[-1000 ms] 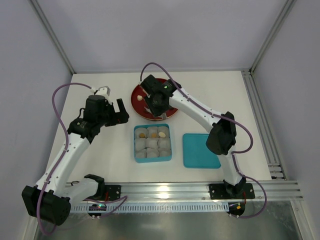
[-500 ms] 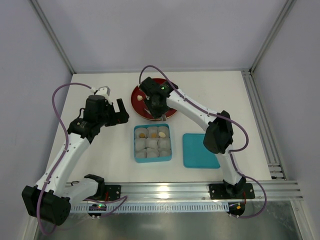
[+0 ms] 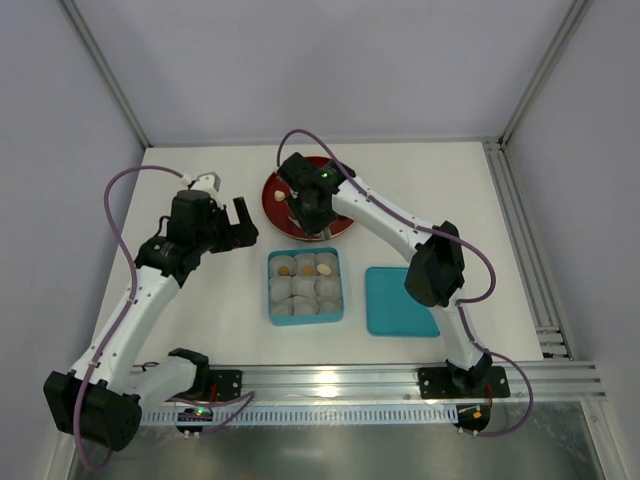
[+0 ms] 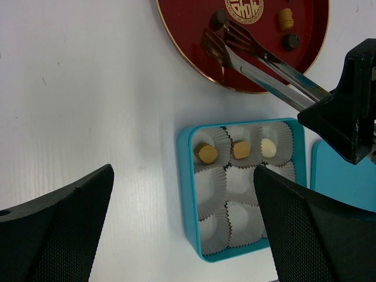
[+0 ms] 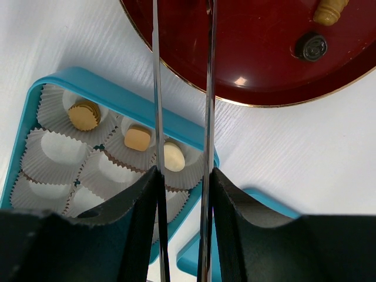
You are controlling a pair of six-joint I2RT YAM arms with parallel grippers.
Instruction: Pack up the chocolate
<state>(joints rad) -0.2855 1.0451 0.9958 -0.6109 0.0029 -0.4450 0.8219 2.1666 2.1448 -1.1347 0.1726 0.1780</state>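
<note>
Left fingers point(image 4: 53, 235) hang spread wide above the white surface point(image 4: 88, 88). The right fingers point(image 5: 138, 229) clamp metal tongs point(image 4: 270, 60), whose tips reach over the red plate point(image 4: 188, 23). Near it, the blue box point(image 4: 183, 176) holds three chocolate pieces point(image 4: 241, 150) in paper cups point(image 4: 241, 179); more lie on the plate.

A white rectangular tabletop point(image 3: 470, 200) is sitting inside an enclosure whose plain pale lavender-grey panel walls point(image 3: 330, 60) are rising on three sides, with slim silver aluminium posts point(image 3: 105, 72) slanting up at the back corners. Silver slotted aluminium rails point(image 3: 340, 375) are running along its near and right edges, and soft, even light is falling across the surface.
</note>
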